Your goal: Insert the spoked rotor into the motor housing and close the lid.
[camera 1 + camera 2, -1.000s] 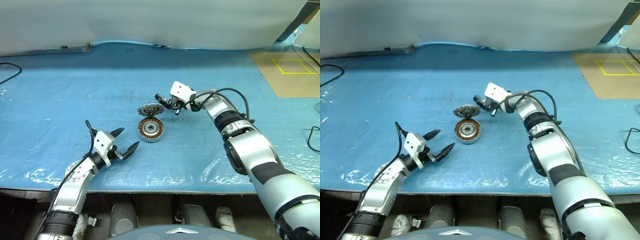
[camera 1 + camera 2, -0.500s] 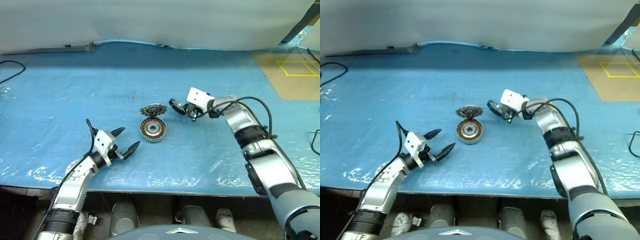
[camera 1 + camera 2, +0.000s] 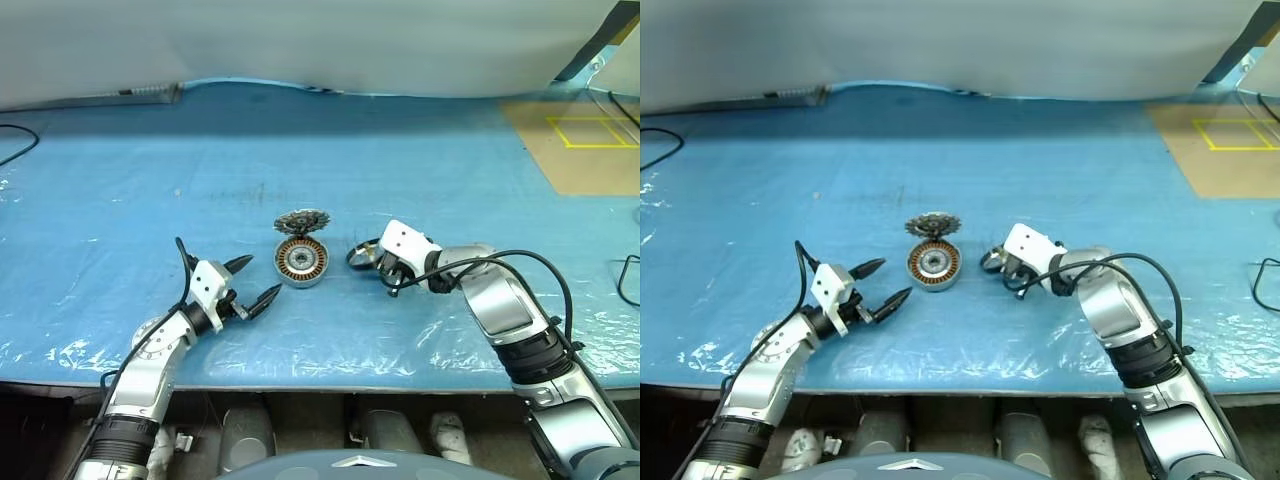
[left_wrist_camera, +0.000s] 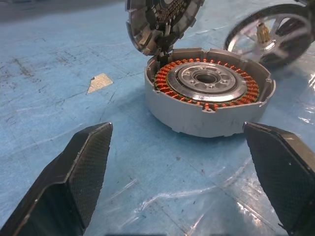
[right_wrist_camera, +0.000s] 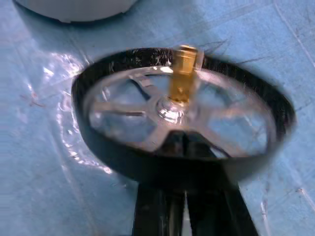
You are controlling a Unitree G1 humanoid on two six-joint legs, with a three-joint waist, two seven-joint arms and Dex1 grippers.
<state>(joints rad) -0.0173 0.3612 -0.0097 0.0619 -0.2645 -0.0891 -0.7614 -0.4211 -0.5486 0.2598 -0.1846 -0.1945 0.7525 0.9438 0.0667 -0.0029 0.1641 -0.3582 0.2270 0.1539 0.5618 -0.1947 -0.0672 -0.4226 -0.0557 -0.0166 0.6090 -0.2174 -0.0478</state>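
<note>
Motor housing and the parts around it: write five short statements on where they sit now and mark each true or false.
1. The spoked rotor already sits inside the motor housing. False: it is outside, on the blue sheet to the housing's right, at the right claw.
2. The housing is uncovered, its copper windings showing. True.
3. The lid lies flat on the housing. False: it stands tilted up at the housing's far edge.
4. The left claw is open and holds nothing. True.
5. The right claw's fingers pinch the rotor's black rim. True, as the right wrist view shows.
</note>
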